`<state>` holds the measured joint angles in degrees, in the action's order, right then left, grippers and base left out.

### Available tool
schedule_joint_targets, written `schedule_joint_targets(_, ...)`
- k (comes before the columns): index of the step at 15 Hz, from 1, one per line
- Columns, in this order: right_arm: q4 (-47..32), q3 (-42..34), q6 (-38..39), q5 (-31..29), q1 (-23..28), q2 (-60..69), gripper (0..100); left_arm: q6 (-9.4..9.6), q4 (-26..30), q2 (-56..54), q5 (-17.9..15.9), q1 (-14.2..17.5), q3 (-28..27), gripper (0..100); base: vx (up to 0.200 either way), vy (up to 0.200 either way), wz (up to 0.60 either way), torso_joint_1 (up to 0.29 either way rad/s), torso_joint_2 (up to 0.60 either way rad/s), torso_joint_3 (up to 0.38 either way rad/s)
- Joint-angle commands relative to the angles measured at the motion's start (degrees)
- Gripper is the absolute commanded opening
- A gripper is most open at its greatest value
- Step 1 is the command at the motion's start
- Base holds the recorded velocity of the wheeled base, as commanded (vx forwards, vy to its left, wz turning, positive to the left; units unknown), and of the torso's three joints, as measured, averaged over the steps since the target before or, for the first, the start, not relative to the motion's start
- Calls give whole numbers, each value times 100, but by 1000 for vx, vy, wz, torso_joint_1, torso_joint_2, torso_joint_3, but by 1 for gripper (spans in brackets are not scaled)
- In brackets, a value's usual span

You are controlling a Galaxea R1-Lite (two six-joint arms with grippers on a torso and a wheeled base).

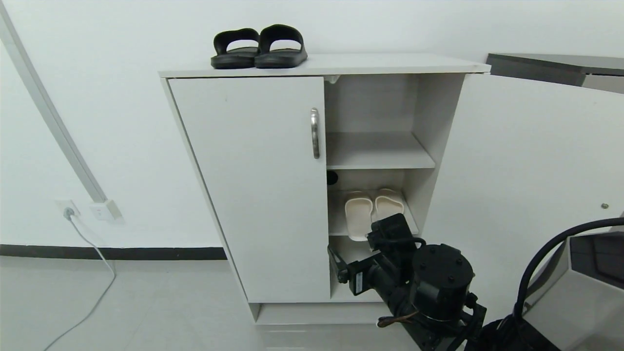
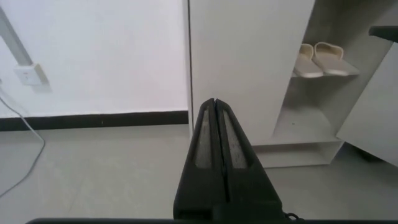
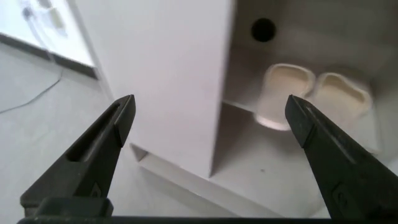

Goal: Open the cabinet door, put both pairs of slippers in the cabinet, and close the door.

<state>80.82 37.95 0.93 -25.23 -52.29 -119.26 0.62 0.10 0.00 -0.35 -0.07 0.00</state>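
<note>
Cream slippers point toes into the cabinet; left jaws clenched, right jaws released.

No text, number or sign can be read; nothing legible shows on the cabinet, black slippers, cream slippers or wall socket.

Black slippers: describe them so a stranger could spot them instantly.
Start at the white cabinet, its right door swung open. On its top, near the left end, the black slippers sit side by side. The other pair, cream slippers, lies inside on a shelf.
</note>
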Motion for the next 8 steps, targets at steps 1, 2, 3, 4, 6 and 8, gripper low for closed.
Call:
schedule_joint_targets(1, -5, -16, -5, 1, -1, -18, 100, -1, -1, 9, 0, -1, 0, 0, 0, 200, 0, -2, 2, 7)
schedule_joint_targets(2, -5, -16, -5, 1, -1, -18, 100, -1, -1, 9, 0, -1, 0, 0, 0, 200, 0, 2, 2, 2)
schedule_joint_targets(3, 4, -16, -5, 1, -1, -18, 100, -1, -1, 9, 0, -1, 0, 0, 0, 200, 0, 2, 2, 2)
schedule_joint_targets(4, 4, -16, -5, 1, -1, -18, 100, -1, -1, 9, 0, -1, 0, 0, 0, 200, 0, -2, 2, 2)
schedule_joint_targets(6, 39, -68, -93, 54, -1, -18, 100, -1, -1, 9, 0, -1, 0, 0, 0, 200, 0, 0, 2, 2)
schedule_joint_targets(8, 48, -121, -163, 124, 34, -18, 100, -1, -1, 9, 0, -1, 0, 0, 0, 200, 0, -5, 2, 5)
